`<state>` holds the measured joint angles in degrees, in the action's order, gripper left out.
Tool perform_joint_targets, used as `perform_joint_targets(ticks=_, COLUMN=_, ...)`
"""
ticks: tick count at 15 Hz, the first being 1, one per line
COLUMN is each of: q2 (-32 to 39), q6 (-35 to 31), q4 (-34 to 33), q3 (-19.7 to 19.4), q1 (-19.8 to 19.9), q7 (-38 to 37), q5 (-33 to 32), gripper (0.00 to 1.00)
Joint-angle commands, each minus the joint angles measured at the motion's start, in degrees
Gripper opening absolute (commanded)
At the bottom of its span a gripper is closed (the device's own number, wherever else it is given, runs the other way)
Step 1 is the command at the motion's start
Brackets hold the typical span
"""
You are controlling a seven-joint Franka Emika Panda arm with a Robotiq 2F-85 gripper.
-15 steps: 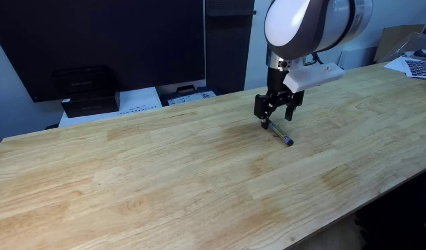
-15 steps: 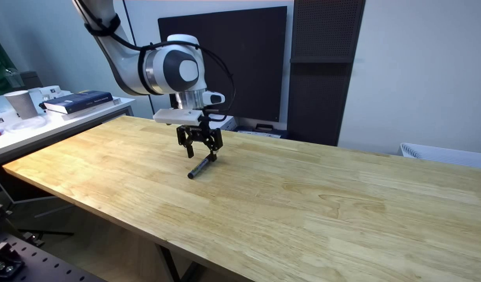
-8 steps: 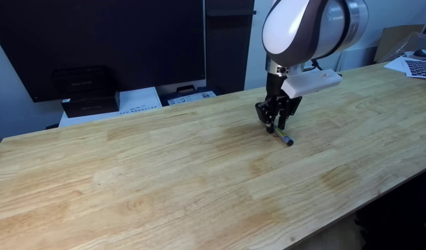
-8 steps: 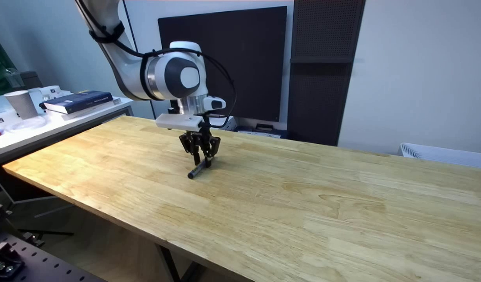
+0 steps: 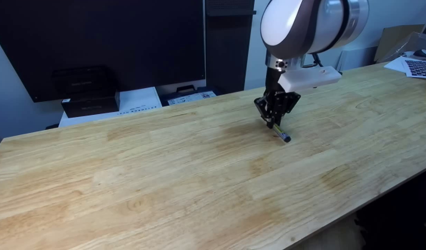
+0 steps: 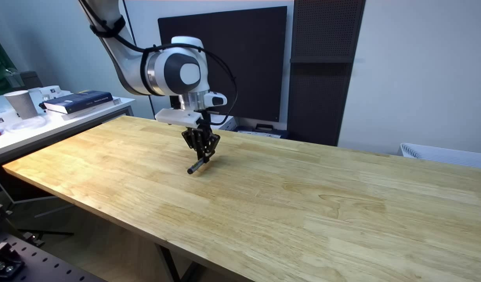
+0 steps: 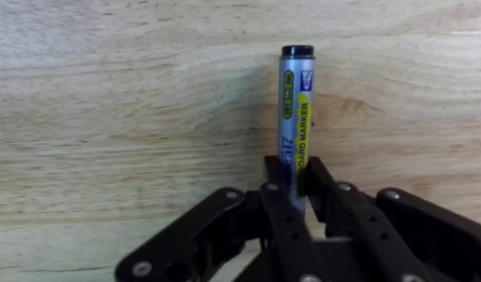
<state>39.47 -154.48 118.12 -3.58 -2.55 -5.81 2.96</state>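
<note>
Left to right in an exterior view, a grey cup [image 6: 22,105] and a dark blue book [image 6: 78,102] sit between nine and ten o'clock from the view's middle, while a white robot arm [image 6: 174,72] angles down from between ten and eleven. At eight o'clock, a silver marker [image 6: 196,167] is pinched in the black fingers [image 7: 320,184], one on each side of its barrel, at the wooden worktop [image 6: 342,211]; whether it touches the wood is hard to tell. Its black end, free of the grip, points between seven and eight o'clock there and to twelve in the wrist view, where yellow print carries the word "MARKER." Farther back, a black panel [image 6: 248,58] fills twelve o'clock, a dark perforated panel [image 6: 324,78] stands between one and two, and a white ridged unit [image 6: 444,156] shows just past three.
</note>
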Motion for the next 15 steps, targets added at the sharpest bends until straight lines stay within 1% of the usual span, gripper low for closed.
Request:
perform_joint_targets(ticks=1, q2=-5.9, q6=2.4, q4=2.0, q3=-1.1, q1=0.9, q7=-3.8, q5=1.5, gripper=0.05)
perform_joint_targets(ticks=4, q2=-10.0, q6=6.4, q4=2.6, q3=-3.1, q1=2.6, q7=-1.1, q5=-1.0, gripper=0.05)
perform_joint_targets(ticks=7, q2=-12.1, q6=11.0, q4=2.0, q3=-4.4, q1=5.8, q7=3.9, q5=-3.5, gripper=0.05)
perform_joint_targets(ticks=9, q2=-12.2, q6=14.1, q4=1.0, q3=-4.6, q1=8.8, q7=9.1, q5=-4.7, gripper=0.05)
perform_joint_targets(ticks=11, q2=-11.0, q6=16.2, q4=-0.2, q3=-5.8, q1=10.9, q7=12.4, q5=-7.4, gripper=0.05)
perform_joint_targets(ticks=15, q2=-7.8, q6=16.1, q4=-2.1, q3=-8.4, q1=14.5, q7=16.9, q5=-13.3, gripper=0.05)
